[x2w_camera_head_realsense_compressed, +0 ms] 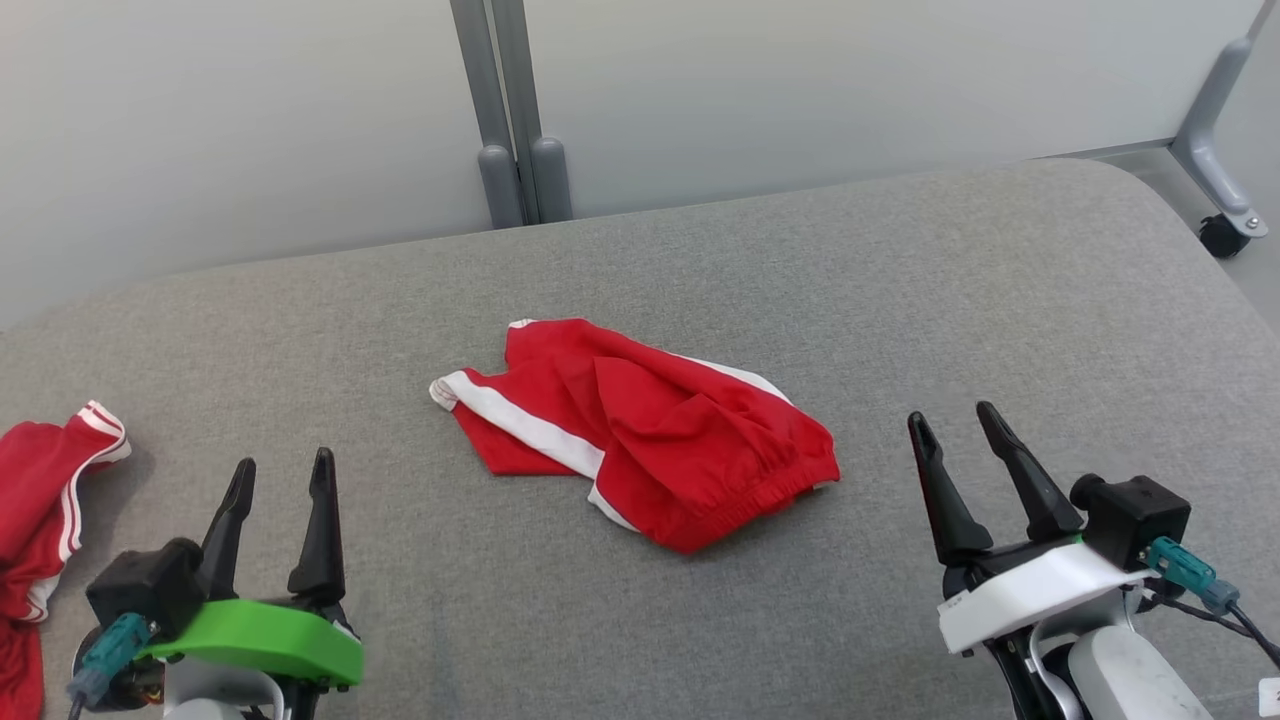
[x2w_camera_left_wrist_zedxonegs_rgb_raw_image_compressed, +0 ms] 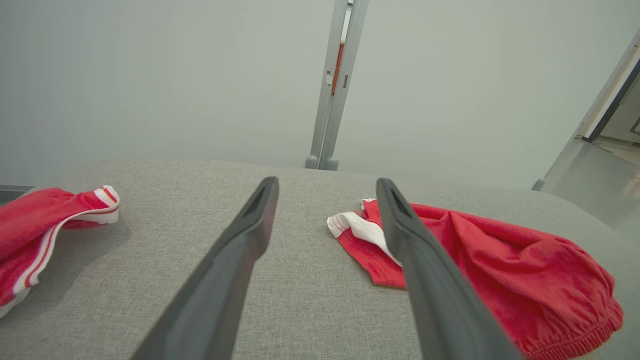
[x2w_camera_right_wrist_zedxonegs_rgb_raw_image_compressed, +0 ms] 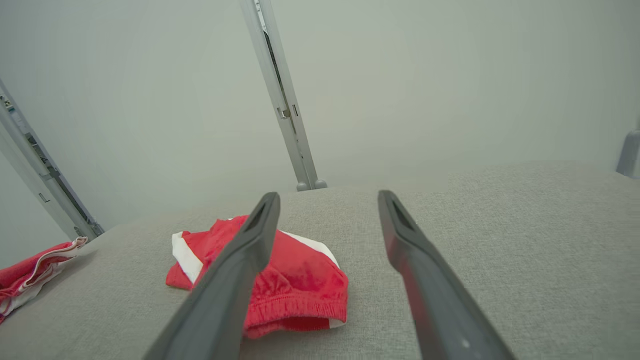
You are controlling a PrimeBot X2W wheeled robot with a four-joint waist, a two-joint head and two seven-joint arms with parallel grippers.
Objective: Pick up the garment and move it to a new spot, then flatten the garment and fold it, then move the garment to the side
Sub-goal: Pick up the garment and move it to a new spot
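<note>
A crumpled pair of red shorts with white side stripes (x2w_camera_head_realsense_compressed: 650, 430) lies in the middle of the grey padded table (x2w_camera_head_realsense_compressed: 900, 300). The same shorts (x2w_camera_left_wrist_zedxonegs_rgb_raw_image_compressed: 490, 255) appear right of my left fingers, and the shorts (x2w_camera_right_wrist_zedxonegs_rgb_raw_image_compressed: 305, 280) sit left of centre in the right wrist view. My left gripper (x2w_camera_head_realsense_compressed: 282, 470) hovers open at the lower left, apart from the shorts. My right gripper (x2w_camera_head_realsense_compressed: 958, 420) stands open at the lower right, just right of the elastic waistband. Nothing is between either pair of fingers.
A second red garment with white stripes (x2w_camera_head_realsense_compressed: 45, 520) hangs over the table's left edge. A grey double post (x2w_camera_head_realsense_compressed: 515, 120) rises behind the table against a pale wall. A caster leg (x2w_camera_head_realsense_compressed: 1225, 215) stands at the far right.
</note>
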